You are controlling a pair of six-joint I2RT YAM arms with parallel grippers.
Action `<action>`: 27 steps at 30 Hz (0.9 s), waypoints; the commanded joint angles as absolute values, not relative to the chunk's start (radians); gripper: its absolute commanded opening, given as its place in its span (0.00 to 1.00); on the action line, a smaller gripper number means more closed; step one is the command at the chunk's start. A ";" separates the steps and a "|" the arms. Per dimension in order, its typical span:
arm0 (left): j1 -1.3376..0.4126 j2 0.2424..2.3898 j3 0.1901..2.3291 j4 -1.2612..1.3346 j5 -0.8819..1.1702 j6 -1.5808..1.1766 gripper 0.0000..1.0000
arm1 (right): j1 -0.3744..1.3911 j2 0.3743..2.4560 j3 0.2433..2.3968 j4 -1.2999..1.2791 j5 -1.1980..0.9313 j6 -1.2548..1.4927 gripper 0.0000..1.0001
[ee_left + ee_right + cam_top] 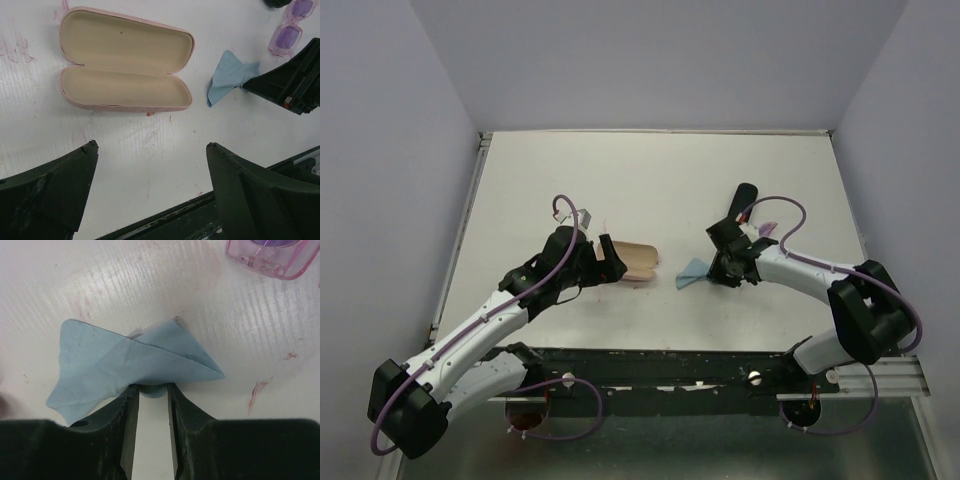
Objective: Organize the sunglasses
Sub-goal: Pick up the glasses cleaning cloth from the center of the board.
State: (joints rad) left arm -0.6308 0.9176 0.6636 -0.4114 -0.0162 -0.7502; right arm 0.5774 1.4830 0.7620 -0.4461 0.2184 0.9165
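Observation:
The pale pink-purple sunglasses (pixel 290 30) lie on the white table just beyond my right gripper; only a corner of them (pixel 270 257) shows in the right wrist view. My right gripper (pixel 152 386) is low on the table, its jaws narrow and closed on a fold at the near edge of a light blue cloth (pixel 125 360). From above, that cloth (pixel 692 272) lies left of the right gripper (pixel 718 266). My left gripper (pixel 152 145) hangs wide open over bare table with nothing between its fingers. It is on the near side of an open pink case (pixel 125 60).
The pink case (pixel 635 262) lies open with a cream, empty inside. A black oblong case (pixel 740 200) sits behind the right gripper. Red smudges mark the table. The dark front rail (pixel 660 365) runs along the near edge.

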 commanded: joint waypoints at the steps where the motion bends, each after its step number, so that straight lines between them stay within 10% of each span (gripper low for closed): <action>1: -0.635 0.914 0.655 -0.397 -0.040 -0.762 0.99 | 0.595 1.525 0.758 -0.439 0.270 0.969 0.34; 9: -0.635 0.900 0.649 -0.406 -0.052 -0.770 0.99 | 0.640 1.493 0.790 -0.489 0.310 0.982 0.04; 27: -0.637 0.845 0.669 -0.446 -0.086 -0.762 0.99 | 0.664 1.445 1.020 -0.827 0.112 0.807 0.09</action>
State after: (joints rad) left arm -0.6308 0.8604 0.6579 -0.4202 -0.0540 -0.7677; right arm 0.6621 1.4086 1.0096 -0.6983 0.1650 0.8448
